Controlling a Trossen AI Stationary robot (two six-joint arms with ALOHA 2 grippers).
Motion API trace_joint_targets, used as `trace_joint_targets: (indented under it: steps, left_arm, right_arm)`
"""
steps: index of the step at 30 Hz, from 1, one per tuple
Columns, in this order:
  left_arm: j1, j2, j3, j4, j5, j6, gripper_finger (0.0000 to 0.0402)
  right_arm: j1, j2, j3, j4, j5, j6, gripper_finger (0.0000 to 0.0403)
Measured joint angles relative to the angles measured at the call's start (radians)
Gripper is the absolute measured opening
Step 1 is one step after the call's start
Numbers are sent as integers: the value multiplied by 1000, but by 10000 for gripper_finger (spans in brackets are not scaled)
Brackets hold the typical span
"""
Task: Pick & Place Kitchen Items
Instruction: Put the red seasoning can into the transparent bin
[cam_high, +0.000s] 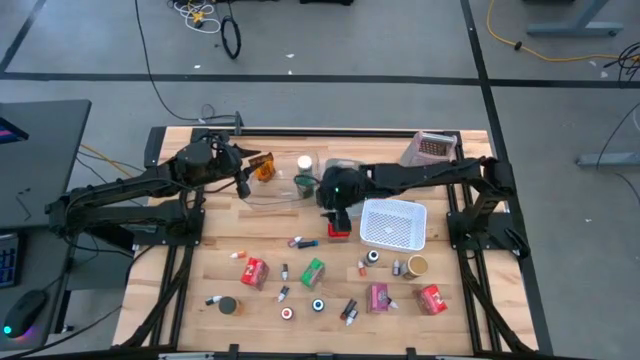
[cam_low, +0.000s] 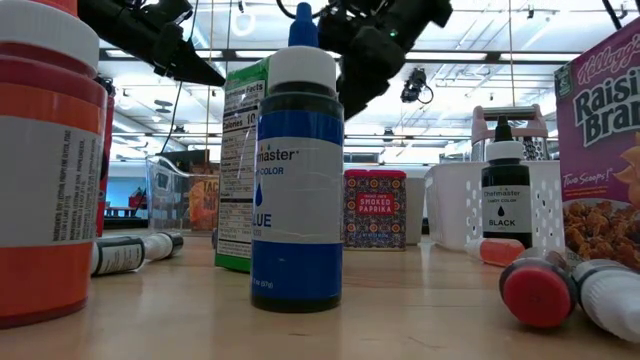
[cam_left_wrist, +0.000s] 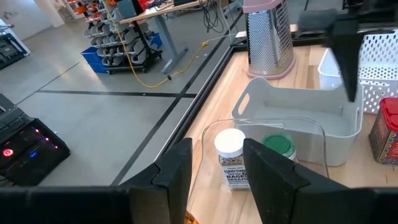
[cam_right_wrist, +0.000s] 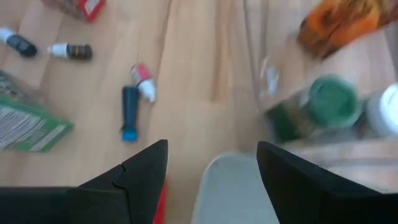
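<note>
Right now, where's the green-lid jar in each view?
High: green-lid jar in the clear bin, back centre.
Low: not seen.
Left wrist: lower middle.
Right wrist: right side.
Landmark: white-lid jar right beside it.

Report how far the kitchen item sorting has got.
Done: a white-lidded jar and a green-lidded jar sit in the clear bin. In hand: nothing visible; the right gripper hovers open near the bins, the left gripper empty above the clear bin. Left: most items, including the red box, green box and small bottles, lie on the table.
</note>
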Motion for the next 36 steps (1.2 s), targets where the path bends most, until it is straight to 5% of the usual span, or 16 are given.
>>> trace_joint_targets:
  steps: [21,36]
  left_arm:
    - [0,0,0,0,0,-14,153]
    - [0,0,0,1,0,3,153]
  right_arm:
    - [117,5,-51,-25,33,266,283]
    - [112,4,-206,57,111,252,284]
